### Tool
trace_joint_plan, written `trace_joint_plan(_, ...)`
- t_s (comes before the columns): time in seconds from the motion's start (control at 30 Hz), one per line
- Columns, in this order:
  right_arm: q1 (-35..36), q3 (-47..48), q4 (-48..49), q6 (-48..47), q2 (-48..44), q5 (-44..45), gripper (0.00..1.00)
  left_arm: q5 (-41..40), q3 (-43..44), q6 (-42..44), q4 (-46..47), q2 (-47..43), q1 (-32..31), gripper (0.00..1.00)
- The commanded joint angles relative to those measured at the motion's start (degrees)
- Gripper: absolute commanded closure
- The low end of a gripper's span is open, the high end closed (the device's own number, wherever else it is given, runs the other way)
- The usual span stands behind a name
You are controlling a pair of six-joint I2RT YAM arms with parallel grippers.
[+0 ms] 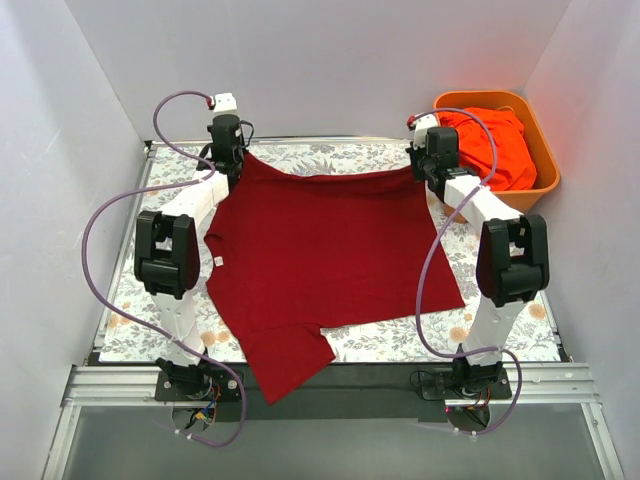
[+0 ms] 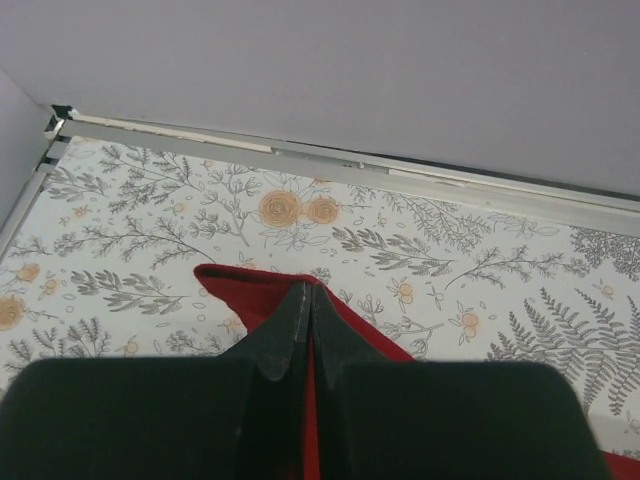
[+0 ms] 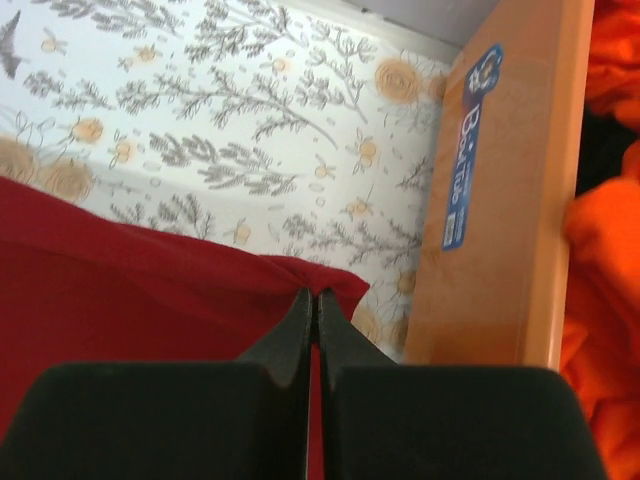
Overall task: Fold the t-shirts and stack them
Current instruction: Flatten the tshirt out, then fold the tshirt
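The dark crimson t-shirt (image 1: 320, 260) lies spread over the floral table, one sleeve hanging over the near edge. My left gripper (image 1: 228, 165) is shut on its far left corner; in the left wrist view (image 2: 308, 290) the red cloth (image 2: 240, 295) is pinched between the jaws. My right gripper (image 1: 428, 168) is shut on its far right corner; in the right wrist view (image 3: 312, 295) the red cloth (image 3: 150, 290) is gripped beside the tub. The bright orange-red t-shirt (image 1: 490, 145) lies crumpled in the tub.
The rigid orange plastic tub (image 1: 543, 150) stands at the back right, its wall (image 3: 500, 200) right next to my right gripper. White walls enclose the table; a metal rail (image 2: 400, 180) runs along the far edge.
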Motion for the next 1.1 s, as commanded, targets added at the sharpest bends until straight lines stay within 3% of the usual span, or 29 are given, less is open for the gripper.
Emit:
trace_joint_plan(0.0, -0.7, 5.7, 5.3, -1.2, 2.4, 0.9, 0.99, 1.5, 3.5, -3.4, 0.2, 0.3, 1.1, 1.0)
trace_joint_plan(0.4, -1.2, 12.6, 7.5, -3.4, 10.6, 1.8, 0.99, -1.7, 1.9, -18.1, -14.1, -5.8, 2.8, 1.0)
trace_joint_plan(0.57, -1.2, 11.6, 8.0, -3.4, 10.0, 1.2, 0.99, 0.2, -1.9, -26.2, -17.8, -11.2, 2.8, 1.0)
trace_joint_plan(1.07, -1.3, 7.4, 7.7, -4.2, 7.2, 2.8, 0.99, 5.7, -14.9, -40.1, -26.0, -25.7, 2.7, 1.0)
